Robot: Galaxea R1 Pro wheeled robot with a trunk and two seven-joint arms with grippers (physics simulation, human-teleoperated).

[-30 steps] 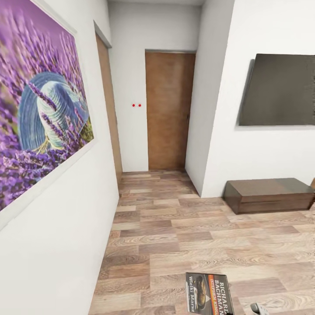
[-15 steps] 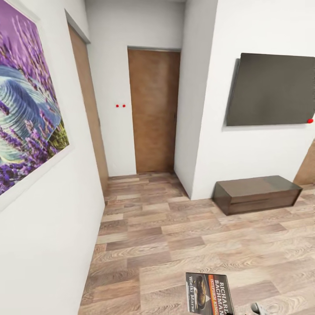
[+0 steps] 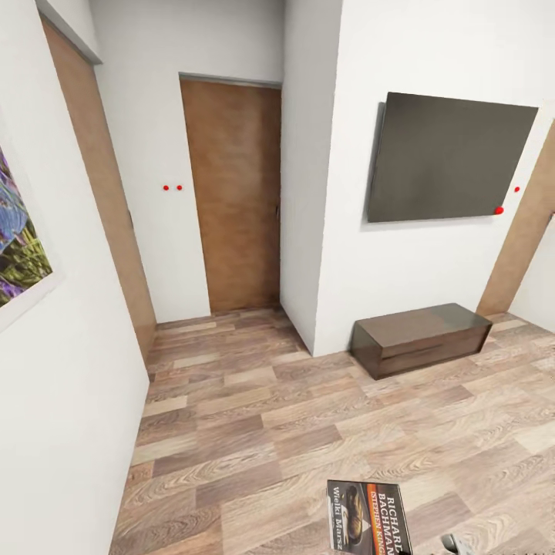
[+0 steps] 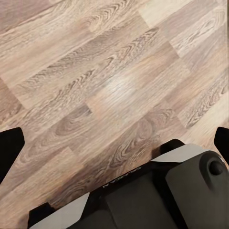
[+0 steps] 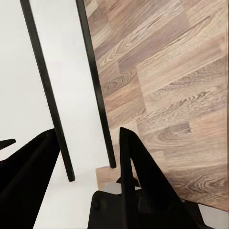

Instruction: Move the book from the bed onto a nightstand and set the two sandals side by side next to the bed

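The book (image 3: 368,518) is at the bottom edge of the head view, held above the wooden floor, its orange band and white lettering facing up. In the right wrist view my right gripper (image 5: 83,157) is shut on the book (image 5: 71,95), which I see as a pale slab with dark edges between the two black fingers (image 5: 136,167). My left gripper (image 4: 114,143) hangs open over bare floorboards, with one black fingertip at each side of the left wrist view. The bed, nightstand and sandals are out of view.
I face a hallway corner. A long low dark cabinet (image 3: 422,338) stands under a wall-mounted TV (image 3: 451,158). There are brown doors straight ahead (image 3: 233,196), at the left (image 3: 100,208) and at the far right (image 3: 524,231). A white wall with a framed picture (image 3: 19,231) is close on the left.
The whole view has swung to the right: the lavender picture has slid nearly out at the left, and the TV and cabinet have shifted left. The book keeps its place in the frame.
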